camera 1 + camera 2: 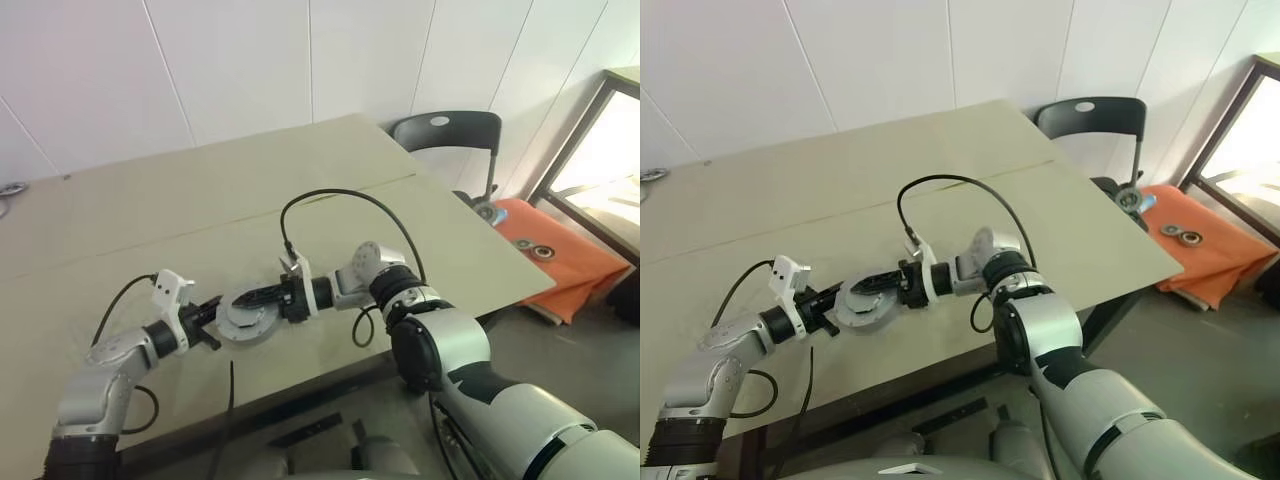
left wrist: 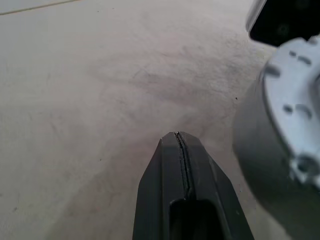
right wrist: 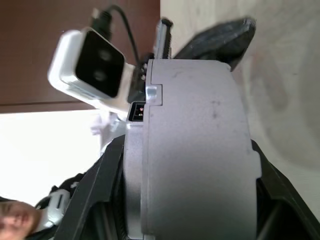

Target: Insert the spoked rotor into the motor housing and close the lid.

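Jaws of the right gripper [image 1: 258,297] stand part open around one round grey motor housing [image 1: 247,320], a finger on either flat side of it, holding it just above the bench [image 1: 120,220]; the left gripper [image 1: 207,322] has its jaws pressed shut, tips at the housing's rim. Seen from the head, one housing and two grippers are over the bench; one chair [image 1: 455,140] and one orange mat [image 1: 560,250] lie beyond the bench corner. From the left wrist, the shut fingers [image 2: 182,175] point over bare bench, the housing [image 2: 280,145] just beside them. From the right wrist, the housing [image 3: 195,150] sits edge-on between the dark fingers [image 3: 95,200]; whether anything is inside it cannot be told.
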